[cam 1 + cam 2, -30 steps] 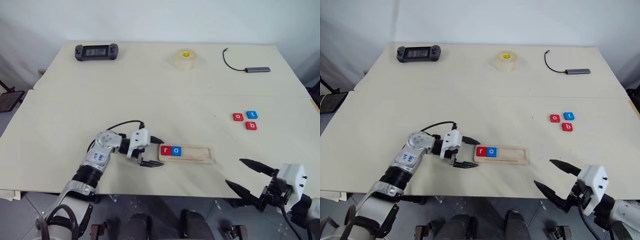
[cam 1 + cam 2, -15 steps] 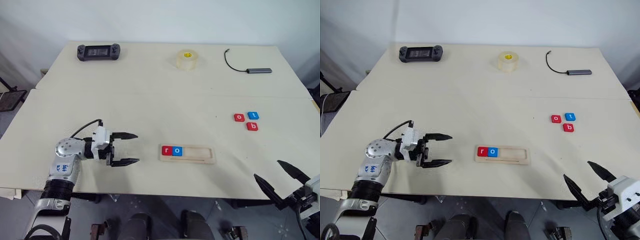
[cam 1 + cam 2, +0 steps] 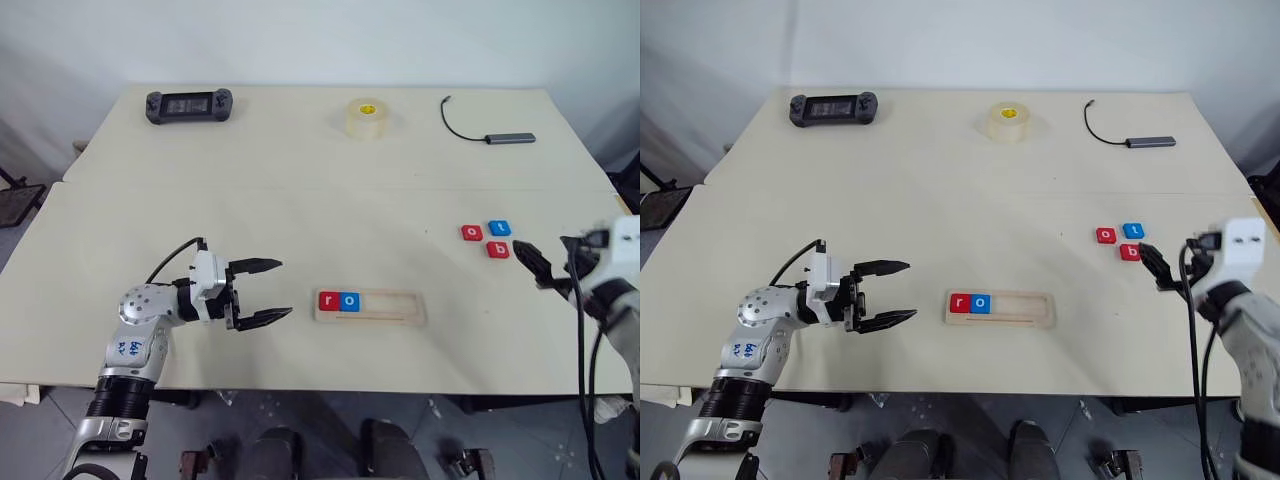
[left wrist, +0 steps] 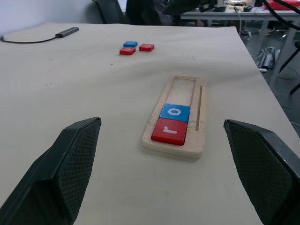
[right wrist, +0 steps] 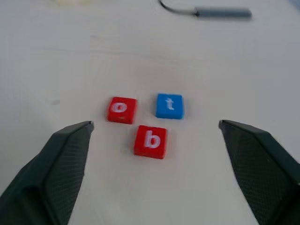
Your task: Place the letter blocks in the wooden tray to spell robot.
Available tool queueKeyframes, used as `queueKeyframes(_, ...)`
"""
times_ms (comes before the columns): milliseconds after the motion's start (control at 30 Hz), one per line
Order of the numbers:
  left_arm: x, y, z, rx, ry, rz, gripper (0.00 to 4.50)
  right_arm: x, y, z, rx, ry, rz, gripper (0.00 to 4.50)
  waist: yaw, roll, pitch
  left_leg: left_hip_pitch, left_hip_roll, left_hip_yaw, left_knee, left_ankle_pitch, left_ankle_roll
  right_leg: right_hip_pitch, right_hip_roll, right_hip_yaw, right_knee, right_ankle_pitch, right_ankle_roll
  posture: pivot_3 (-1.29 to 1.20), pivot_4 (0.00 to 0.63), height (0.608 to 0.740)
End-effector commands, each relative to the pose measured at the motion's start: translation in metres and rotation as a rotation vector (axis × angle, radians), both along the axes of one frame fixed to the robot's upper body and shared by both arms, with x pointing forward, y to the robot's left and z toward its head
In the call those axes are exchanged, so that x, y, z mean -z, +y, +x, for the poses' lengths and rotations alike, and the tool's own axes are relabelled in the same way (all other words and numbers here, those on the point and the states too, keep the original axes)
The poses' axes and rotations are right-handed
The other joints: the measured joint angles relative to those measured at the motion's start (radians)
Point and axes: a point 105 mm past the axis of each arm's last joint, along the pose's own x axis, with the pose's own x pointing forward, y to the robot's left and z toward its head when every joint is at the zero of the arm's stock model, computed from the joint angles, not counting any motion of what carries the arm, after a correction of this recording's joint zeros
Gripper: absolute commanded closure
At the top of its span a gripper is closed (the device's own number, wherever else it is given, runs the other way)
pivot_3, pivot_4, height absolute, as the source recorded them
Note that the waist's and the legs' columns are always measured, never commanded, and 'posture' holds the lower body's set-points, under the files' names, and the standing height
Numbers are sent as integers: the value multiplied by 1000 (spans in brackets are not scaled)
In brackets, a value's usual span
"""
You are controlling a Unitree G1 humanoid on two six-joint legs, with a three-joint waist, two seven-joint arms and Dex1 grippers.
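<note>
Left arm, lower left of frame: end effector (image 3: 262, 292) level, fingers spread, empty. Right end effector (image 5: 154, 173), spread, empty, near red o, blue t, red b blocks (image 3: 487, 238). Pale-wood tray (image 3: 388, 307), bench centre: red r, blue o (image 3: 339, 301).

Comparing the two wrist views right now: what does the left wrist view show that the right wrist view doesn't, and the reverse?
Left wrist only: the tray holding the red r and blue o, with the rest of it free.
Right wrist only: the letters readable on the loose blocks: red o, blue t, red b.
Both: those three loose blocks on the table, the grey adapter with its cable, and each arm's own open fingers.
</note>
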Motion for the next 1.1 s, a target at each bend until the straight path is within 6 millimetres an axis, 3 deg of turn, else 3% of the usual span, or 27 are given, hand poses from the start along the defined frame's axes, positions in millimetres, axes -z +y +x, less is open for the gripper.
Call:
queueKeyframes(33, -6, -4, -3, 3, -27, -10, 43, -5, -10, 8, 26, 63, -43, 0, 3, 0, 0, 0, 0, 0, 0, 0, 0, 0, 0, 0, 0, 0, 0, 0, 150, 740)
queueKeyframes(167, -6, -5, -3, -27, -27, -11, 43, -6, -7, 14, -26, 173, -70, 0, -1, 0, 0, -4, 0, -1, 0, 0, 0, -3, 0, -2, 0, 0, 0, 0, 150, 740)
queueKeyframes(267, -4, -2, -4, -38, -23, -8, 43, -16, -3, 20, -55, 169, -67, 0, -3, 0, 0, -4, 0, -1, 0, 0, 1, -3, 0, -1, -1, 0, 0, 0, 150, 740)
queueKeyframes(500, -4, -2, -4, -51, -18, -5, 43, -13, 5, 29, -75, 179, -92, 0, -2, 0, 0, -4, 0, -1, 0, 0, 1, -3, 0, -1, -1, 0, 1, 0, 150, 740)
queueKeyframes(800, -5, -4, -5, -51, -34, -7, 43, 5, 9, 40, -58, 200, -89, 0, -4, 0, 0, -4, 0, -1, 0, 0, 0, -3, 1, -2, -1, 0, 1, 0, 150, 740)
queueKeyframes(1100, -7, -9, -4, -30, -46, -4, 43, 37, 13, 54, -30, 272, -29, 0, -6, 0, 0, -4, 0, 0, 1, 0, 0, -2, 1, -2, -1, 1, 1, 0, 150, 740)
